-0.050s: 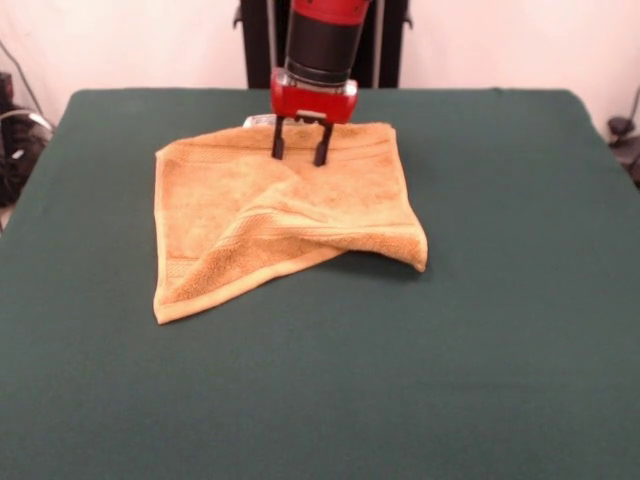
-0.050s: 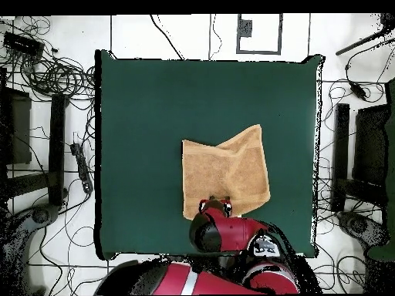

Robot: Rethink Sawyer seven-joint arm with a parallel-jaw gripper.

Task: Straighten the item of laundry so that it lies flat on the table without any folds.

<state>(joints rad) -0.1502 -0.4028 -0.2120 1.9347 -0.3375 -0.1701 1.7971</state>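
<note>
Towel, golden-orange, lies a little above and left of centre in the front view, on the green table. Its near edge is buckled up toward the middle, making a raised ridge that ends in a rounded corner at the right, while the lower left corner runs out to a flat point. The gripper comes down from the top of the frame onto the towel's upper edge; its two black fingers stand apart with their tips at the cloth, and no cloth shows pinched between them.

From overhead, the towel sits right of centre in the lower half of the table, its upper edge dipping in a notch. The gripper is at the towel's lower edge, with the red and black arm below it. No containers show on the table.
</note>
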